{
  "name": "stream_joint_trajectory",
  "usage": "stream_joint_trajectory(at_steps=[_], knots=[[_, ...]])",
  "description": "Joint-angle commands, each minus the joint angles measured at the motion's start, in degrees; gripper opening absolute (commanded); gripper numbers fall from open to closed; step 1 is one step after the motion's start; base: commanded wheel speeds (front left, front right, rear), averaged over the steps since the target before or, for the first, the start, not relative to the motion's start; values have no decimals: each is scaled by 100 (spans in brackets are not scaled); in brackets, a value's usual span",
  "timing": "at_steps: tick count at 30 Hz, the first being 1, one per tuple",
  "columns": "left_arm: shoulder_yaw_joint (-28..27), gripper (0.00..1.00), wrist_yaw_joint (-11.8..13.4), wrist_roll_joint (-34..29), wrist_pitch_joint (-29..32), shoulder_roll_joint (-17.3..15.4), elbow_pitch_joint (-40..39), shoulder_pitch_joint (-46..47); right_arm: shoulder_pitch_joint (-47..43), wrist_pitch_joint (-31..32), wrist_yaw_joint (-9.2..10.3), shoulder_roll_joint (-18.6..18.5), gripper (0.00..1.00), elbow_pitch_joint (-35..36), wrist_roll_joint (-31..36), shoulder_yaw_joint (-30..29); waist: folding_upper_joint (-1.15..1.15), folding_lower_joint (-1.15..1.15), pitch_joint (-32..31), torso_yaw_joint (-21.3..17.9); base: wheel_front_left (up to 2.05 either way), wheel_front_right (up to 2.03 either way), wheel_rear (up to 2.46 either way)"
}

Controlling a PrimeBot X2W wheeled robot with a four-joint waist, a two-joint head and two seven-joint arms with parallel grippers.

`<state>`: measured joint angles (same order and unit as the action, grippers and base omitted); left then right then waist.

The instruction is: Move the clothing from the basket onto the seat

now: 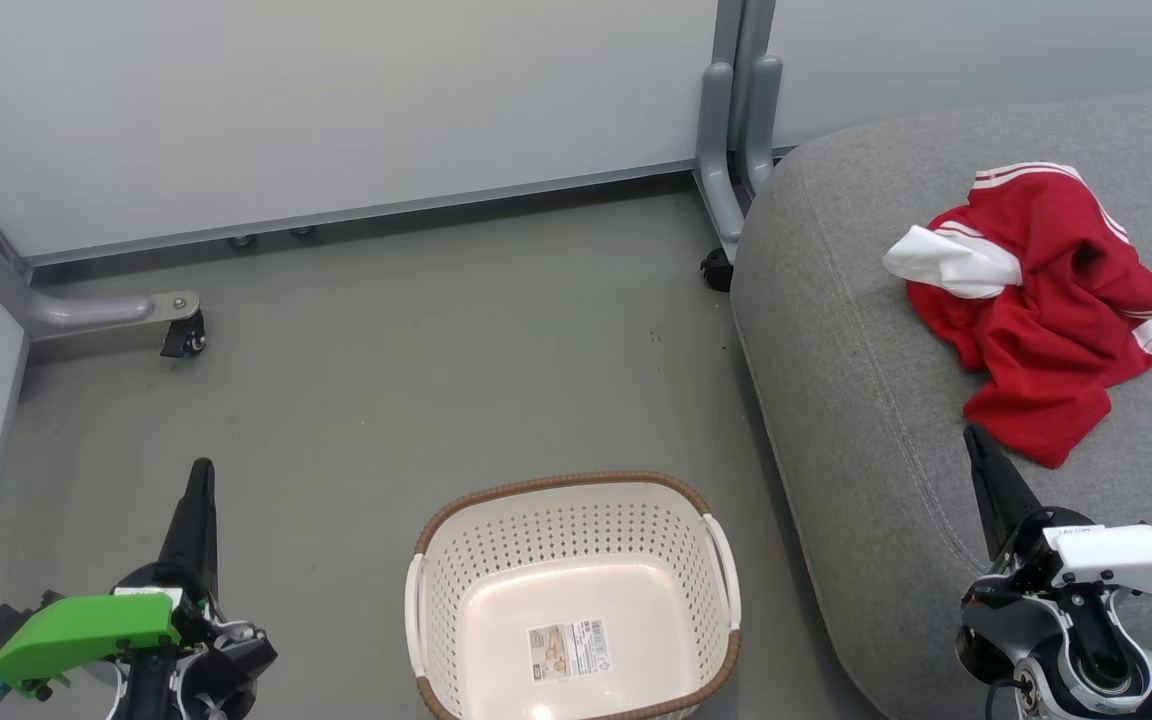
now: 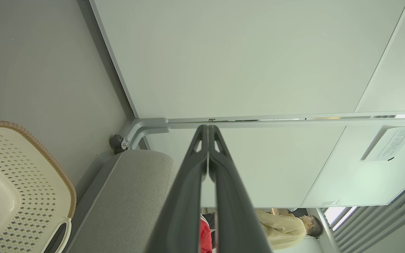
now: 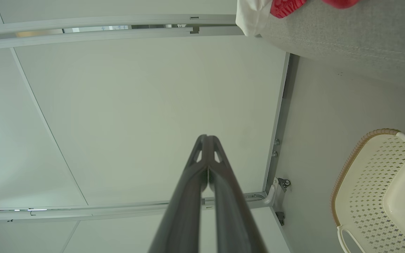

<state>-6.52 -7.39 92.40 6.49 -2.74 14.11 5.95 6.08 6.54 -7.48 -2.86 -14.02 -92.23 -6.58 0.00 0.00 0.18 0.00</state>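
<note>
Head view: clothing (image 1: 1046, 300) heaped on seat (image 1: 836, 400). We judge it soft, light, limp; pinch raised fold. Closed, empty: left claw (image 1: 201, 470), right claw (image 1: 973, 435).

1. You're in a staged test bay, not a home: pale partitions (image 1: 336, 100) on castors (image 1: 184, 342) wall in a grey floor (image 1: 416, 380) and one seat (image 1: 856, 400).
2. A printed notice (image 2: 389, 143) hangs on one panel; a person (image 2: 283, 228) is beyond.

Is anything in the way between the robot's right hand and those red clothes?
Nothing visible: only bare seat fabric separates the shut right hand from the clothing, which already lies on it. The basket is empty.
</note>
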Motion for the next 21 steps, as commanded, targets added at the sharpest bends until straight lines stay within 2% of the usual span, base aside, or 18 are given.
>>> stream_joint_trajectory(at_steps=[1, 21], knots=[[-16, 0, -23, 3, 28, -34, -11, 60, 31, 24, -2, -2, 0, -10, -28, -9, 0, 0, 0, 0, 0, 0, 0], [-17, 0, -23, 0, 29, -32, -11, 60, 31, 25, -2, -2, 0, -10, -27, -11, 0, 0, 0, 0, 0, 0, 0]])
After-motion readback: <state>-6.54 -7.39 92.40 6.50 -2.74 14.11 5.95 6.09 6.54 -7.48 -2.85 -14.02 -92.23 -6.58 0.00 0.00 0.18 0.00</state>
